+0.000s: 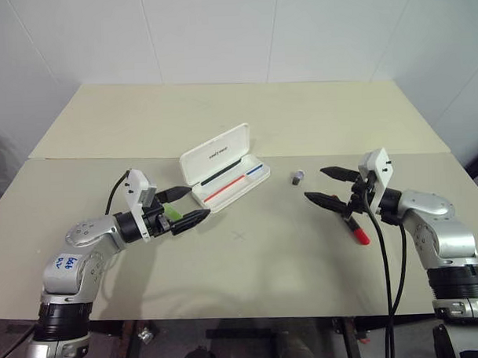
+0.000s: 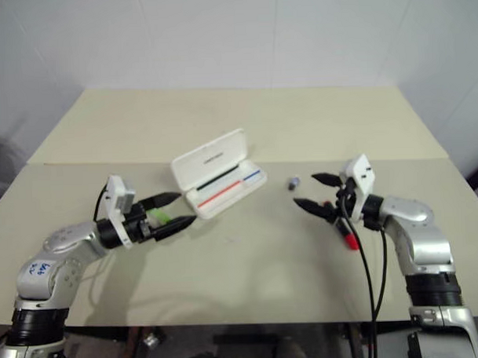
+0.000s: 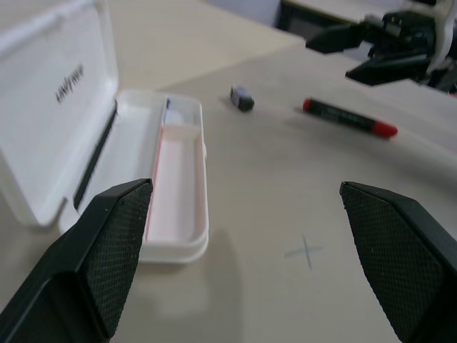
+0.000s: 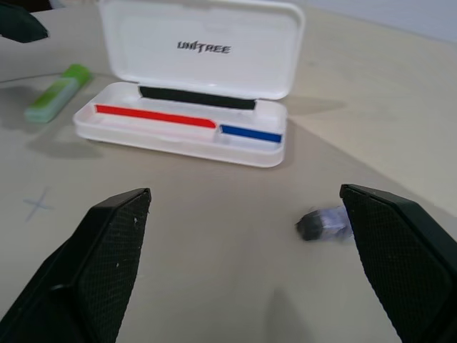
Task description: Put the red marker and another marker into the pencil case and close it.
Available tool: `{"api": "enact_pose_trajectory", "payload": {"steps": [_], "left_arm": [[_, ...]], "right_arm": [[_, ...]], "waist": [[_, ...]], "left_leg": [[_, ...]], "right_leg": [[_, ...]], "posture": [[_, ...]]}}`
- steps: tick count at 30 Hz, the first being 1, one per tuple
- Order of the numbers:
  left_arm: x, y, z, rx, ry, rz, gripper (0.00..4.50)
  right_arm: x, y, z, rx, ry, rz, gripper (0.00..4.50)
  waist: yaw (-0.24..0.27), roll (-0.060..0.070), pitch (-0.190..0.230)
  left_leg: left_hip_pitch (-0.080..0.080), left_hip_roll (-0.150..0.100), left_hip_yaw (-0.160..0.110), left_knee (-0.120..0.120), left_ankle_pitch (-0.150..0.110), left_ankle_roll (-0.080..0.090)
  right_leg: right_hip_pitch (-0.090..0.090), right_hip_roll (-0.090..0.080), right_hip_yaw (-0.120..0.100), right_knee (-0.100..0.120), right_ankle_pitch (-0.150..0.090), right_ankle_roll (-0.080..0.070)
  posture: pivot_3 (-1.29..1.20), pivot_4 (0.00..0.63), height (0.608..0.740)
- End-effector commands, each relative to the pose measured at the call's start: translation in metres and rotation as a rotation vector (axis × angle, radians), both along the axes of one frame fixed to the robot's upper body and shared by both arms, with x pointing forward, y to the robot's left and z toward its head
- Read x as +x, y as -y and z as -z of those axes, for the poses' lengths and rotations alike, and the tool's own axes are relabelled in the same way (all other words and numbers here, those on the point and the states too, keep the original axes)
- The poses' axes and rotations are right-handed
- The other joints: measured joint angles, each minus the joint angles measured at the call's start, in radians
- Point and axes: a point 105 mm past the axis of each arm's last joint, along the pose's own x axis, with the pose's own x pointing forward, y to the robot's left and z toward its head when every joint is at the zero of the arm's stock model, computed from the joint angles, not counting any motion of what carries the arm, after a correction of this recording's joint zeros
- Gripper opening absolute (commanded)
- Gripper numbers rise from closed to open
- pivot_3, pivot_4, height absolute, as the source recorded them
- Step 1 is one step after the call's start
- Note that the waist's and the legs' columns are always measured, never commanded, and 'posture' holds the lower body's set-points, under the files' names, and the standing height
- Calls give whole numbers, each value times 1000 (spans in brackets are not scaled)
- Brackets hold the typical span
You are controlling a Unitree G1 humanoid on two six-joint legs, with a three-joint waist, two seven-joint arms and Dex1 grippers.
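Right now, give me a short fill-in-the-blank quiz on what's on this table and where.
1. The pencil case lies with its lid ____.
2. The marker lying under the left gripper is light ____.
3. The red marker lies on the table near the ____ gripper.
4. Both grippers have their fingers ____.

Missing words: open; green; right; open

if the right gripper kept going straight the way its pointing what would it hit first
Probably the small grey cylinder, lying low and slightly off-line ahead of the open right gripper. If the fingers pass above it, the open pencil case comes next. Depth is hard to judge.
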Motion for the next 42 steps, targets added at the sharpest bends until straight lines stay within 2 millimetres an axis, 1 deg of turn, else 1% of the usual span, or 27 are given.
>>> {"api": "enact_pose_trajectory", "payload": {"steps": [1,4,7,10,14,18,22,30,37,42], "left_arm": [[0,7,-8,35,22,64,4476],[8,8,-6,56,6,85,4476],[17,15,-7,70,11,119,4476],[23,22,-6,86,-1,163,4476],[32,26,1,122,-31,198,4476],[39,33,4,150,-45,242,4476],[48,39,12,217,-51,259,4476],[53,58,16,233,-34,327,4476],[52,65,21,244,-37,362,4476],[55,72,28,265,-61,366,4476]], "right_arm": [[-14,-8,-8,-30,44,-89,4500],[-17,-5,-3,-44,40,-85,4500],[-16,0,3,-25,39,-40,4500],[-18,-2,9,-11,39,-23,4500],[-19,-6,15,23,43,10,4500],[-25,-8,21,39,35,32,4500],[-28,-6,26,48,29,61,4500],[-32,-4,31,60,23,101,4500],[-34,-2,33,60,17,117,4500],[-33,-2,33,59,18,121,4500]], "waist": [[0,0,0],[4,0,0],[4,0,0],[4,0,0],[3,0,0],[5,0,0],[10,-1,0],[26,-1,0],[27,-1,1],[27,-1,1]], "left_leg": [[0,0,0,0,0,0],[0,0,0,1,0,0],[0,-1,0,1,0,0],[0,-1,0,1,0,0],[0,-1,0,1,1,-1],[0,-1,0,1,1,-1],[0,-1,0,2,1,-1],[0,-1,0,2,1,-1],[-1,-1,0,2,1,0],[-1,-1,0,3,1,0]], "right_leg": [[0,0,0,0,0,0],[0,0,-1,-1,0,0],[0,0,-1,-1,0,0],[0,0,-1,0,0,0],[0,1,-1,0,0,0],[0,1,0,0,0,0],[0,1,0,0,0,0],[0,2,0,0,0,0],[0,1,0,0,0,0],[0,2,0,1,0,0]], "posture": [[0,150,740],[0,150,740],[0,150,740],[0,150,740],[0,150,740],[0,150,740],[0,150,740],[0,150,740],[0,150,740],[0,150,740]]}}
